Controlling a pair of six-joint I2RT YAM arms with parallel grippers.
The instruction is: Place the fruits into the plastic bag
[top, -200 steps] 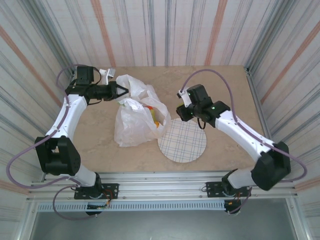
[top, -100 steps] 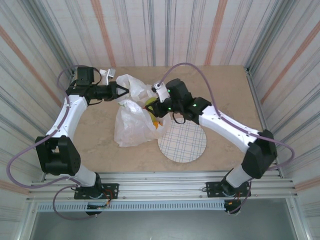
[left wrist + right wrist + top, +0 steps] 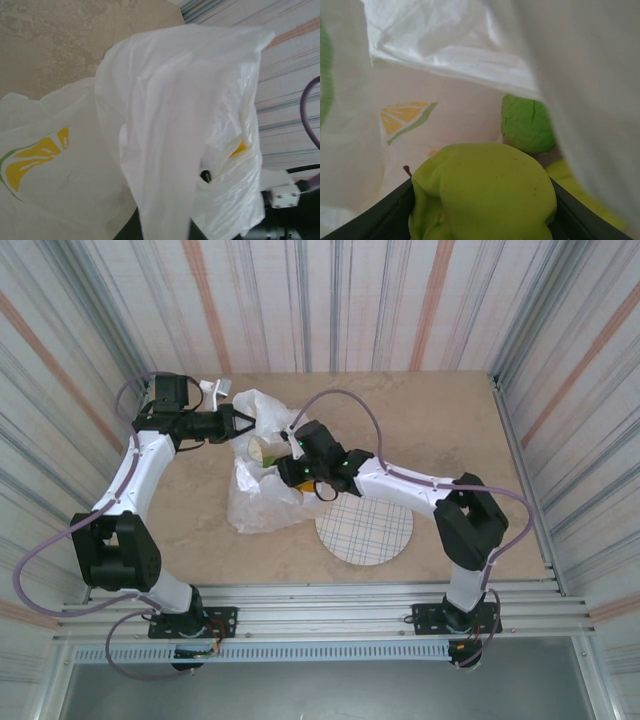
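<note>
The right gripper (image 3: 482, 212) has its two dark fingers (image 3: 395, 205) pressed on the sides of a yellow-green fruit (image 3: 482, 192). The fruit is lumpy and smooth, with a little brown stem on its left. It sits inside the plastic bag (image 3: 445, 55), with bag walls all around it. Just behind it lies a darker green fruit (image 3: 527, 122), round and a bit bumpy, and a strip of something yellow-green shows below that one.

The left gripper (image 3: 241, 422) pinches the top edge of the bag and holds it up, so the bag's mouth faces the right arm.

The bag is thin, white and crinkly. You can almost see through it. It has yellow fruit slices with green rims printed on it. It rests on the tan table (image 3: 450, 420), near the back left. A round white plate (image 3: 365, 530) with crossing lines lies just beside the bag, on its right.
</note>
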